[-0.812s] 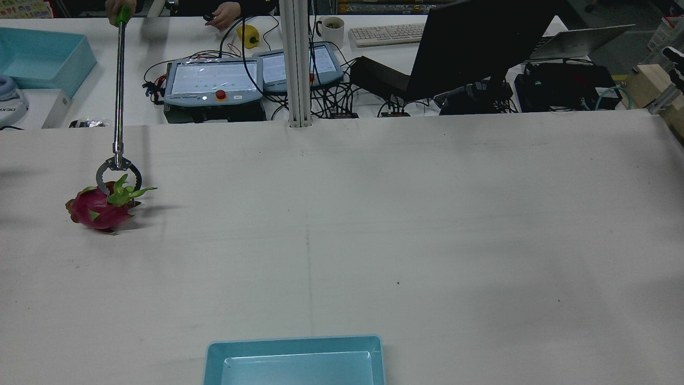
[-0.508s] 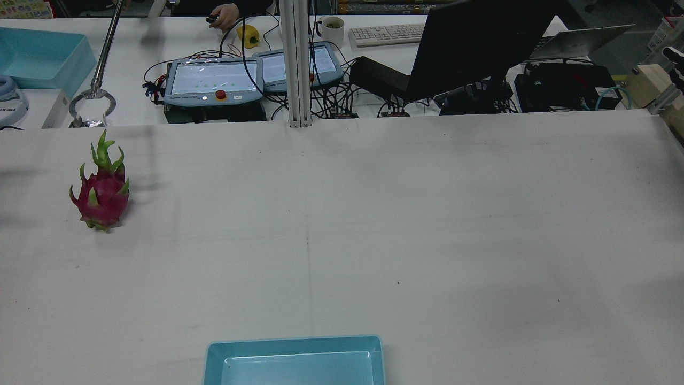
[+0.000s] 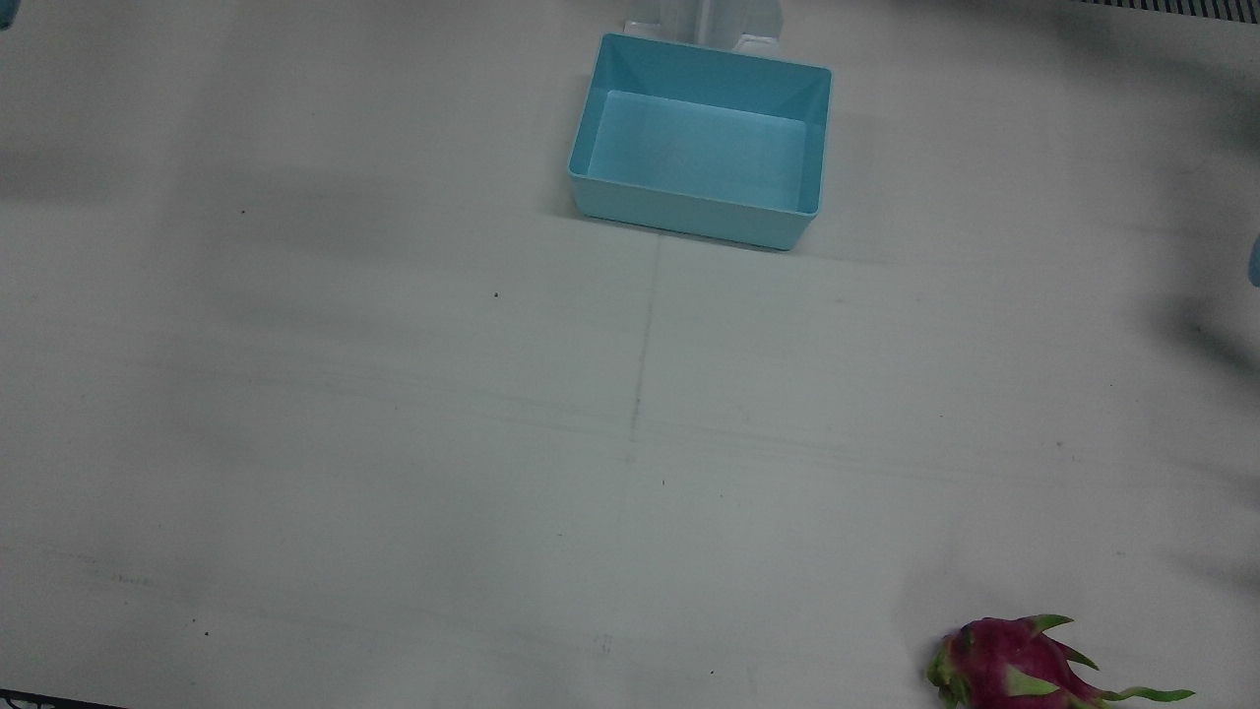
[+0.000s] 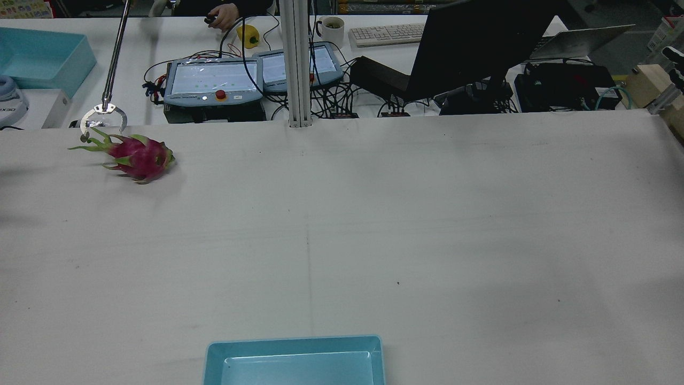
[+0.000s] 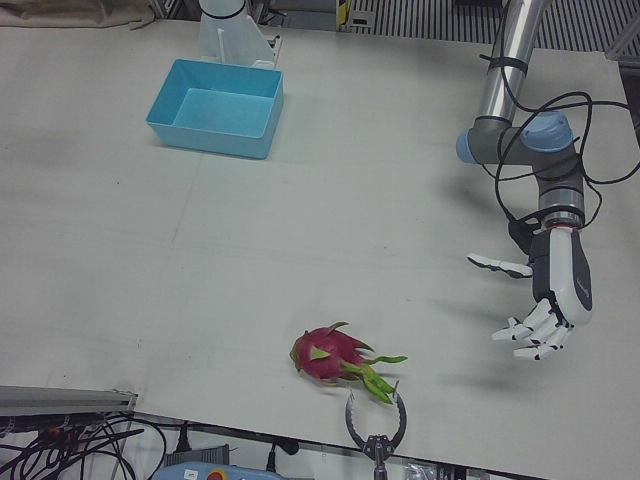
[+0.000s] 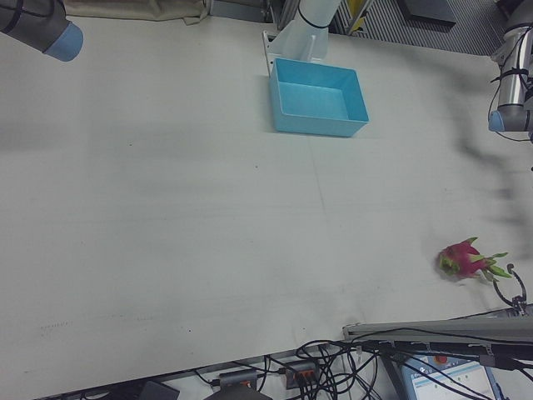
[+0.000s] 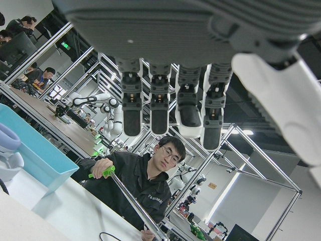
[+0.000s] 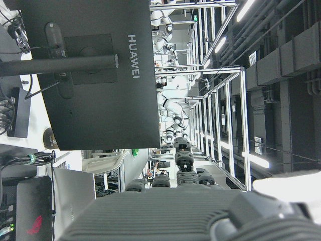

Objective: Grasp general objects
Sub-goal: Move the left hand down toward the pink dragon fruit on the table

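Note:
A pink dragon fruit [image 4: 140, 155] with green leaf tips lies on its side near the table's far left edge in the rear view. It also shows in the left-front view [image 5: 327, 355], the front view [image 3: 1002, 663] and the right-front view [image 6: 465, 258]. My left hand [image 5: 545, 300] hangs open and empty above the table, well to the right of the fruit in the left-front view; its fingers [image 7: 159, 103] are spread. My right hand [image 8: 183, 201] shows only in its own view, fingers extended, holding nothing.
A person holds a metal reacher tool whose claw [image 4: 103, 117] sits by the fruit's leafy end, also in the left-front view [image 5: 375, 425]. A light blue bin [image 4: 294, 343] stands at the near middle edge [image 5: 205, 141]. Screens, cables and a monitor [image 4: 475, 48] lie beyond the table.
The fruit was turned on its side and now lies farther back and right, leaves pointing left. The reacher claw let it go, lifted away, and is back by the leaf tips.

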Action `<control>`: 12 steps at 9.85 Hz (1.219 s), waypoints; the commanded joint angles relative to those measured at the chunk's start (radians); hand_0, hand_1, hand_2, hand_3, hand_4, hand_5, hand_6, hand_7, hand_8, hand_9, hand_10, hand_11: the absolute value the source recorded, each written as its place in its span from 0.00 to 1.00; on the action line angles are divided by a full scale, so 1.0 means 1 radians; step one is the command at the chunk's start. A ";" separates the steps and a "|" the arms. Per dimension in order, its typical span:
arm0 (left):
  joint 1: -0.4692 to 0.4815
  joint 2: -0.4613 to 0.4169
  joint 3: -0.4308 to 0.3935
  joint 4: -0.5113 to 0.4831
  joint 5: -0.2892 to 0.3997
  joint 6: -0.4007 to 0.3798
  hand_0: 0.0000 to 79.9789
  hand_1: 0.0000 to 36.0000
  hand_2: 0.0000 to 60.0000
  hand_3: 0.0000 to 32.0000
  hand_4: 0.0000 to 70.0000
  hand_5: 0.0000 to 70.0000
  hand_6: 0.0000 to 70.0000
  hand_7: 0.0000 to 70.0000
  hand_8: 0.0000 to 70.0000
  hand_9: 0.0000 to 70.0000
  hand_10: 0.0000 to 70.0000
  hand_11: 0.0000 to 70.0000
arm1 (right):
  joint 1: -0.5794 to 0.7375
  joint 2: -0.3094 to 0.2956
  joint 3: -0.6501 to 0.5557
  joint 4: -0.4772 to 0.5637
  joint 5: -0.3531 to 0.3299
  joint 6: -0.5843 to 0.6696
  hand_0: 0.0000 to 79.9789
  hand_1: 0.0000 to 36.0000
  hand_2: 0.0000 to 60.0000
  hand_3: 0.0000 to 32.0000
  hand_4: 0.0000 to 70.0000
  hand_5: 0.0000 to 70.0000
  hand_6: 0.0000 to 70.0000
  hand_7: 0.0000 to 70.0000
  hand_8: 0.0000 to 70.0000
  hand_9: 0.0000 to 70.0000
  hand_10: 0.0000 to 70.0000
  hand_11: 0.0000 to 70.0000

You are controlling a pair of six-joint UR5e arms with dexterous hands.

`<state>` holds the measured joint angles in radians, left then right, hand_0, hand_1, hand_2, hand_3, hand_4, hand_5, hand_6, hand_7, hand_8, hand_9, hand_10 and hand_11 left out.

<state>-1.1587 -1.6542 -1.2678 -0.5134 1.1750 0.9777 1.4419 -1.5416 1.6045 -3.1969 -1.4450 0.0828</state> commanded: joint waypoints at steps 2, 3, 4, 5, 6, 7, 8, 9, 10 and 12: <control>0.004 -0.038 -0.022 0.032 0.002 0.068 0.57 0.05 0.00 0.00 0.47 0.31 0.62 0.88 0.33 0.49 0.35 0.50 | 0.000 -0.002 0.000 0.000 0.000 0.000 0.00 0.00 0.00 0.00 0.00 0.00 0.00 0.00 0.00 0.00 0.00 0.00; 0.029 -0.041 -0.034 0.053 0.000 0.076 0.58 0.07 0.00 0.00 0.47 0.31 0.61 0.87 0.33 0.47 0.33 0.49 | 0.000 0.000 0.000 0.000 0.000 0.000 0.00 0.00 0.00 0.00 0.00 0.00 0.00 0.00 0.00 0.00 0.00 0.00; 0.069 -0.048 -0.041 0.068 0.000 0.078 0.58 0.09 0.00 0.00 0.46 0.30 0.60 0.85 0.32 0.45 0.32 0.46 | 0.000 0.000 0.000 -0.001 0.000 0.000 0.00 0.00 0.00 0.00 0.00 0.00 0.00 0.00 0.00 0.00 0.00 0.00; 0.097 -0.071 -0.042 0.096 0.000 0.088 0.58 0.10 0.00 0.00 0.45 0.30 0.59 0.85 0.32 0.44 0.30 0.44 | 0.000 0.000 0.000 0.000 0.000 0.000 0.00 0.00 0.00 0.00 0.00 0.00 0.00 0.00 0.00 0.00 0.00 0.00; 0.100 -0.096 -0.042 0.122 0.000 0.119 0.58 0.11 0.00 0.00 0.44 0.29 0.58 0.83 0.33 0.42 0.29 0.43 | 0.000 0.000 0.000 0.000 0.000 0.000 0.00 0.00 0.00 0.00 0.00 0.00 0.00 0.00 0.00 0.00 0.00 0.00; 0.102 -0.105 -0.044 0.133 0.000 0.131 0.58 0.11 0.00 0.00 0.42 0.28 0.55 0.81 0.32 0.38 0.26 0.38 | 0.000 0.000 0.000 -0.001 0.000 0.000 0.00 0.00 0.00 0.00 0.00 0.00 0.00 0.00 0.00 0.00 0.00 0.00; 0.102 -0.105 -0.044 0.133 0.000 0.136 0.58 0.10 0.00 0.00 0.40 0.25 0.52 0.78 0.30 0.34 0.23 0.34 | 0.000 -0.002 0.000 -0.001 0.000 0.000 0.00 0.00 0.00 0.00 0.00 0.00 0.00 0.00 0.00 0.00 0.00 0.00; 0.103 -0.105 -0.045 0.134 0.000 0.151 0.57 0.09 0.00 0.00 0.39 0.24 0.51 0.77 0.31 0.32 0.22 0.32 | 0.000 0.000 0.000 0.000 0.000 0.000 0.00 0.00 0.00 0.00 0.00 0.00 0.00 0.00 0.00 0.00 0.00 0.00; 0.103 -0.104 -0.071 0.165 0.000 0.157 0.58 0.10 0.00 0.00 0.38 0.22 0.49 0.75 0.30 0.31 0.21 0.31 | 0.000 0.000 0.000 -0.001 0.000 0.000 0.00 0.00 0.00 0.00 0.00 0.00 0.00 0.00 0.00 0.00 0.00 0.00; 0.103 -0.101 -0.113 0.202 0.000 0.200 0.58 0.16 0.01 0.00 0.36 0.20 0.44 0.71 0.25 0.24 0.16 0.24 | 0.000 0.000 0.000 0.000 -0.002 0.000 0.00 0.00 0.00 0.00 0.00 0.00 0.00 0.00 0.00 0.00 0.00 0.00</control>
<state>-1.0562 -1.7562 -1.3362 -0.3550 1.1750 1.1311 1.4419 -1.5420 1.6046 -3.1979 -1.4451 0.0828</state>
